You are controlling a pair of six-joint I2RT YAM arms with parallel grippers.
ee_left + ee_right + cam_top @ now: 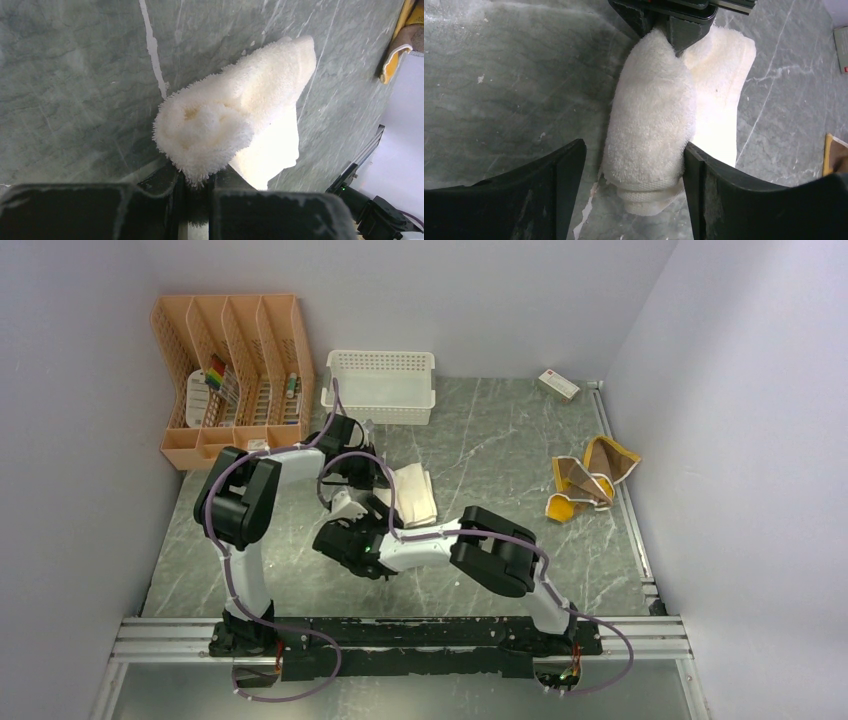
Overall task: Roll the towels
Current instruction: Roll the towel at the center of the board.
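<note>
The white towel (415,495) lies mid-table, part of it wound into a thick roll (649,115) and a flat part spreading beside it. My left gripper (200,182) is shut on one fluffy end of the roll (205,130). My right gripper (634,150) is open and straddles the other end: its right finger (696,170) touches the roll, and its left finger (569,165) stands off it with a gap. In the top view the left gripper (372,478) and right gripper (352,520) meet over the towel's left side. The mustard-yellow towel (590,480) lies crumpled near the right wall.
A white lattice basket (380,385) stands at the back, just behind the arms. An orange slotted rack (235,375) with small items fills the back left corner. A small white box (558,385) lies at the back right. A metal rail (625,510) runs along the table's right edge.
</note>
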